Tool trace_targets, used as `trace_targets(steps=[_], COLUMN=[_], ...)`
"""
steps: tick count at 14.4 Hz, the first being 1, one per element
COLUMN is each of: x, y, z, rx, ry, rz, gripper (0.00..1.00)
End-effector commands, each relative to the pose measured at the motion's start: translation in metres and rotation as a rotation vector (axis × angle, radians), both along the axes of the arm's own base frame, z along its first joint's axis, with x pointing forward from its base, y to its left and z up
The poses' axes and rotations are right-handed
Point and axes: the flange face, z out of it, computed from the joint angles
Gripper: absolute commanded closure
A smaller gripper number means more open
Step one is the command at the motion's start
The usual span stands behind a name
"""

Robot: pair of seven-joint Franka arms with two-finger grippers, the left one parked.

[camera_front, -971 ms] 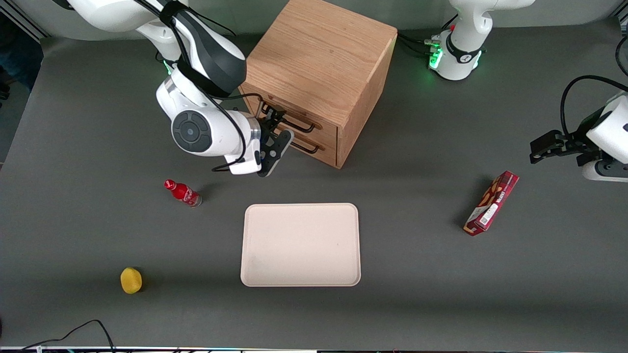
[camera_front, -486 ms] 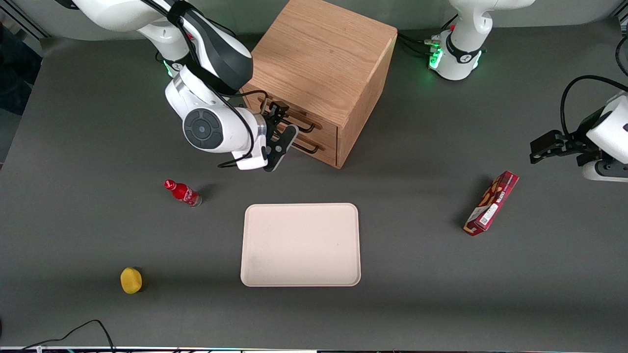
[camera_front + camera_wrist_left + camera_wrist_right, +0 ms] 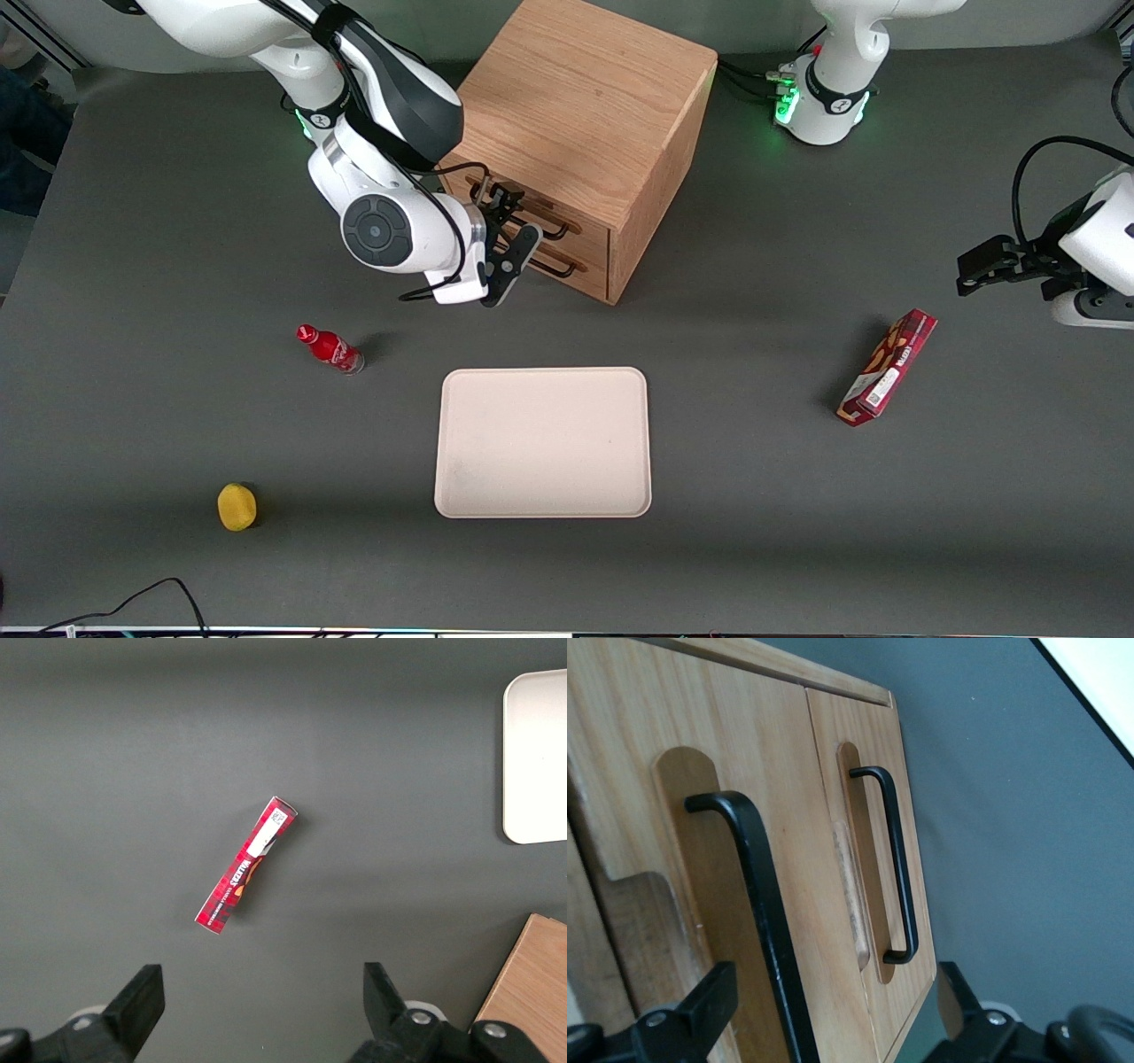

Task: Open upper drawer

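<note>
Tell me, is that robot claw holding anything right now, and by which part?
Nothing is held. The gripper is open in front of the cabinet, its fingers on either side of the upper drawer's black handle, not closed on it.

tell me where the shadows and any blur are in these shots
Front view: sharp; soft shadows beside the cabinet, bottle and box. Right wrist view: the open hand at the upper drawer's handle is sharp. Left wrist view: even light, faint shadow by the box.

- Light oak grain is shown on the cabinet (image 3: 585, 106) and its upper drawer (image 3: 700, 859), with a thin black handle (image 3: 766, 912).
- The black gripper (image 3: 512, 241) is seen in front of that cabinet.
- Near the cabinet, the tray (image 3: 543, 441) is coloured cream (plain, unpatterned).
</note>
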Motion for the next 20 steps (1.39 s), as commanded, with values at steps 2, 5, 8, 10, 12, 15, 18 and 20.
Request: trace_targets(steps=[2, 5, 8, 10, 12, 15, 18, 20], x=[-0.008, -0.012, -0.014, -0.015, -0.016, -0.014, -0.017, -0.016], y=[-0.003, 0.003, 0.004, 0.003, 0.004, 0.004, 0.006, 0.005], z=[-0.001, 0.001, -0.004, -0.011, -0.014, -0.015, -0.021, -0.023], rx=[-0.008, 0.004, 0.004, -0.002, -0.004, 0.0, 0.001, -0.01], ry=[-0.04, -0.059, -0.063, -0.079, -0.084, -0.091, -0.1, -0.107], rz=[0.012, 0.013, 0.009, 0.007, 0.007, 0.001, -0.006, -0.003], gripper=[0.0, 0.0, 0.0, 0.0, 0.0, 0.0, 0.0, 0.0])
